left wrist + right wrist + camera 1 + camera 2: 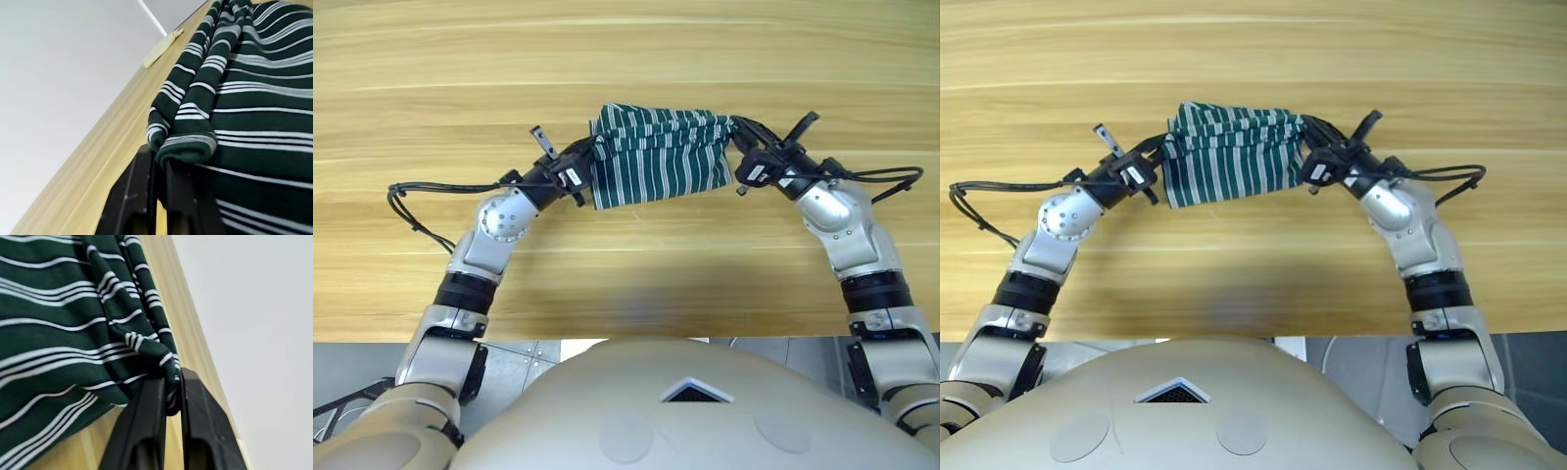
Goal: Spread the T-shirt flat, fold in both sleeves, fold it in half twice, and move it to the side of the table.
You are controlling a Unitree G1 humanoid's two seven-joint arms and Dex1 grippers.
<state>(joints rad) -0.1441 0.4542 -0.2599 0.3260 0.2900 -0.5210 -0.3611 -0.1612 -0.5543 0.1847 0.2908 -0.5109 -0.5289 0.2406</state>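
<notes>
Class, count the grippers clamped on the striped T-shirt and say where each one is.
2. The left gripper is shut on the left end of the T-shirt; the right gripper is shut on its right end. None seems hidden.

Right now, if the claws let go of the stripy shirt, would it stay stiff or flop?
Probably floppy: the shirt sags and bunches in folds between the left claw and right claw. It seems light, since two small pinches at its ends hold it. It likely wouldn't roll, just slump onto the table.
</notes>
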